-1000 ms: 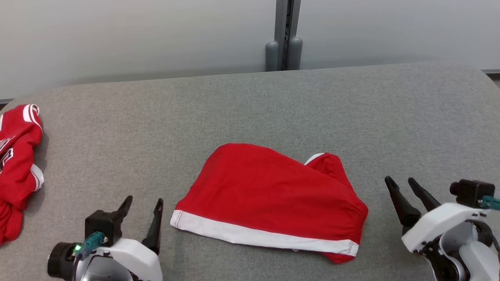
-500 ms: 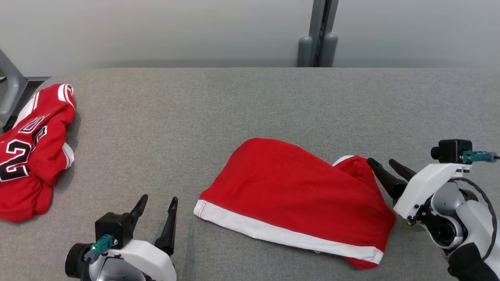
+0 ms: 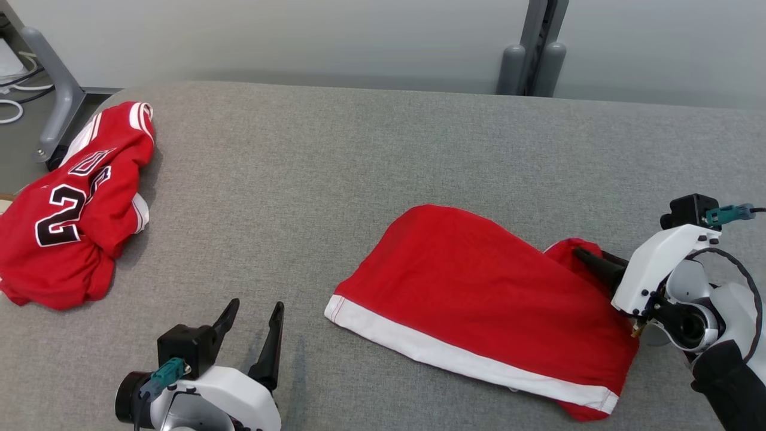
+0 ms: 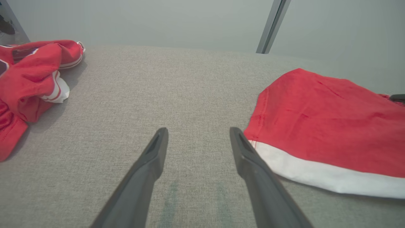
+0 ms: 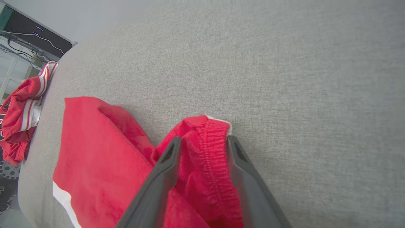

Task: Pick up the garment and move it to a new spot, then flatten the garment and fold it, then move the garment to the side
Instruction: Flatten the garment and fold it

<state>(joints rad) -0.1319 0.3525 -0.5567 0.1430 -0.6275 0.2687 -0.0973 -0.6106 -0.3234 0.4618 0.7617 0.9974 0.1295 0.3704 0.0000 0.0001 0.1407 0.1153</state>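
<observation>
At the lower left, the left gripper (image 3: 256, 305) waits open above the gray table (image 3: 329, 167). The red shorts (image 3: 479, 299) lie at the lower right. The right gripper (image 5: 203, 139) has its fingers on both sides of the waistband (image 5: 210, 158), probably for lifting; whether it pinches, I cannot tell. A red jersey (image 3: 72, 209) lies at the upper left.

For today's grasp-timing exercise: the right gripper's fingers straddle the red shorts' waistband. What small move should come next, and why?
Probably close the right gripper firmly on the waistband of the red shorts: the bunched elastic lies between its fingers, which look not fully pinched yet.
</observation>
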